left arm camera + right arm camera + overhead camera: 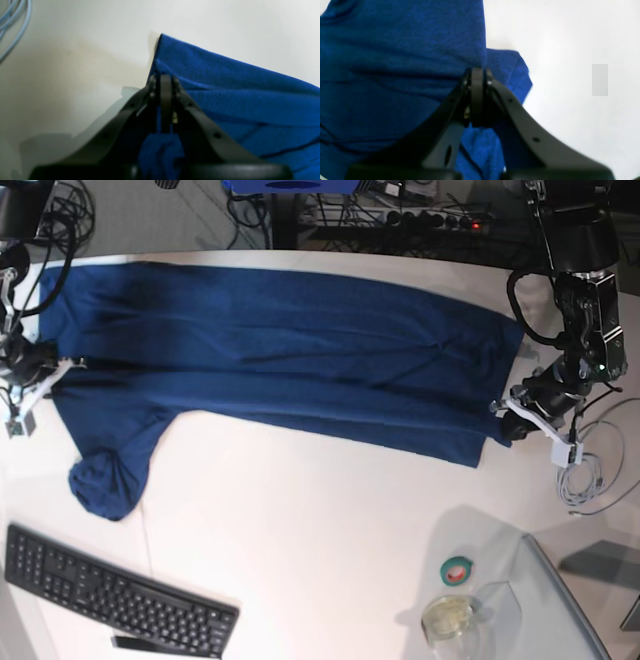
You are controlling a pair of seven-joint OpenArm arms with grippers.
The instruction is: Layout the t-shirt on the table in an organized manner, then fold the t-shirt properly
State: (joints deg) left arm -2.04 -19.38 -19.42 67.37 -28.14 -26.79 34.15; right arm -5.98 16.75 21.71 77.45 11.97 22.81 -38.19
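Observation:
The dark blue t-shirt (pixel 280 350) lies stretched in a long band across the far part of the white table (pixel 320 540), with one sleeve (pixel 105 480) bunched toward the front left. My left gripper (pixel 505 415) is at the shirt's right end, shut on the edge of the cloth (pixel 237 100); in its wrist view the left gripper (pixel 163 78) has blue fabric pinched between the closed fingers. Over at the shirt's left end, my right gripper (pixel 55 370) is also shut on the cloth (pixel 395 62), and the right wrist view shows the right gripper (pixel 477 71) closed against a fold.
A black keyboard (pixel 110 590) lies at the front left. A green tape roll (pixel 458 570) and a small clear cup (pixel 450 617) sit at the front right beside a glass panel (pixel 560 600). Coiled cables (pixel 580 475) lie by the left arm; light blue cables (pixel 15 25) lie nearby.

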